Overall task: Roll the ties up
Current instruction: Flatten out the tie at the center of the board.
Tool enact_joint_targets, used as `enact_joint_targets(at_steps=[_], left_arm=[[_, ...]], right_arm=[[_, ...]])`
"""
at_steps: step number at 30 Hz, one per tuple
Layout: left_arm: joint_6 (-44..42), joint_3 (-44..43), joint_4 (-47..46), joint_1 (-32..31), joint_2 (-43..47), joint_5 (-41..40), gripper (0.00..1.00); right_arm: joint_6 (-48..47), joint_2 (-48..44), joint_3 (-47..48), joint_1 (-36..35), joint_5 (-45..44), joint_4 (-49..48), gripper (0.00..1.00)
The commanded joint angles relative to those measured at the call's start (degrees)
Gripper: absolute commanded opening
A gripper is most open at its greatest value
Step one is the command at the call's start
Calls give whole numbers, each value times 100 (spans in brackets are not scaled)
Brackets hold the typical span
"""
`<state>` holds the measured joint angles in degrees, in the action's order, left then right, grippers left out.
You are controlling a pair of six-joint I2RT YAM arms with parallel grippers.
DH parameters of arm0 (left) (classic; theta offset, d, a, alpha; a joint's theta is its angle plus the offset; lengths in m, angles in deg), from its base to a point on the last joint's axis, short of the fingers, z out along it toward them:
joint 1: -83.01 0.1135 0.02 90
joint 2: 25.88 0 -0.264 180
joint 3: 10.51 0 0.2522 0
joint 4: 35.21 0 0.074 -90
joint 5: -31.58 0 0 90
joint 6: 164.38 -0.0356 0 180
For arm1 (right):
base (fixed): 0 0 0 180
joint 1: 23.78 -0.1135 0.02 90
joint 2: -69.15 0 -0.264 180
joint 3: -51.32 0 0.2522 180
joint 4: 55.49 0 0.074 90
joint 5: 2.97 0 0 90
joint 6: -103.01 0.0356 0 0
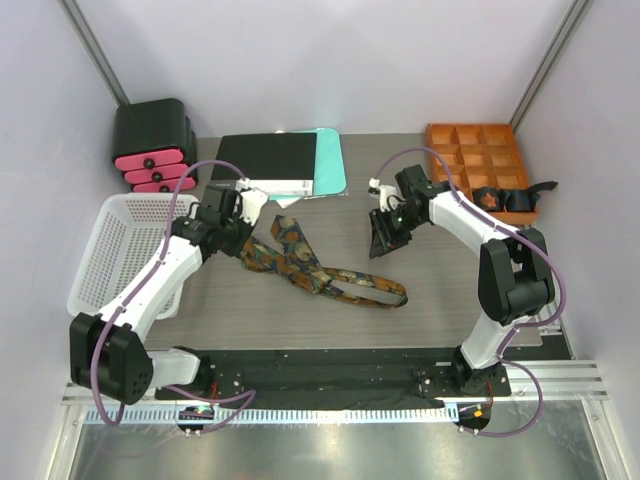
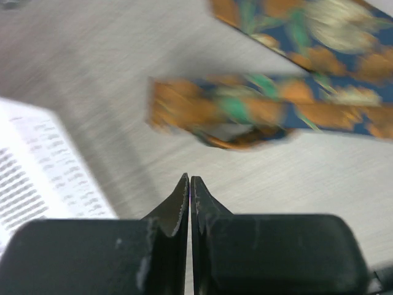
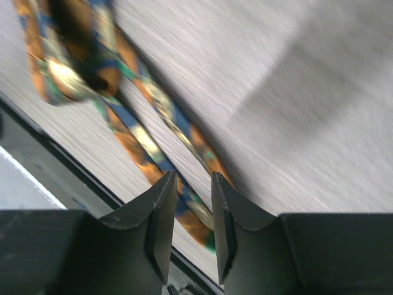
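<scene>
One tie, dark blue-brown with orange-gold patterning, lies loosely folded across the middle of the table. My left gripper hovers by its left end, shut and empty. In the left wrist view its tips sit just short of a folded end of the tie. My right gripper hangs above the table to the right of the tie. In the right wrist view its jaws stand a little apart with nothing between them, and the narrow part of the tie lies below on the table.
A white basket stands at the left. A black and pink box is at the back left. A black book on a teal folder lies at the back middle. An orange compartment tray holding a dark bundle is at the back right.
</scene>
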<state>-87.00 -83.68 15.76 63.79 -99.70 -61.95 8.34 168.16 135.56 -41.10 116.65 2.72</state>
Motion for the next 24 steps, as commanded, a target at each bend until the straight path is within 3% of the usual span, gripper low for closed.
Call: enact_joint_targets(at_steps=[1,4,8,9,10,13,19,20,24], left_arm=[[-346,123,322,24,482,1713,0],[-232,-138,295,6,606,2610,0],[-459,-447,409,-81,396,2972,3],[-574,-500,479,-73,282,3050,11],[-662,-605,654,-82,46,3130,35],[-979,-711,552,-247,-455,3098,65],[-1462,-1228,76,-328,-1598,1797,66],[-1480,-1326,67,-293,-1974,1220,66],[-1340,-1783,76,102,-2540,925,70]], right_arm=[[255,83,607,-140,359,-314,35],[326,154,739,-149,447,-323,36],[361,155,695,-149,728,-270,36],[370,137,652,-157,746,-270,36],[379,128,625,-184,746,-287,37],[458,93,502,-193,746,-392,38],[458,163,546,-210,781,-419,39],[458,163,520,-219,764,-419,39],[449,163,345,-263,659,-410,39]])
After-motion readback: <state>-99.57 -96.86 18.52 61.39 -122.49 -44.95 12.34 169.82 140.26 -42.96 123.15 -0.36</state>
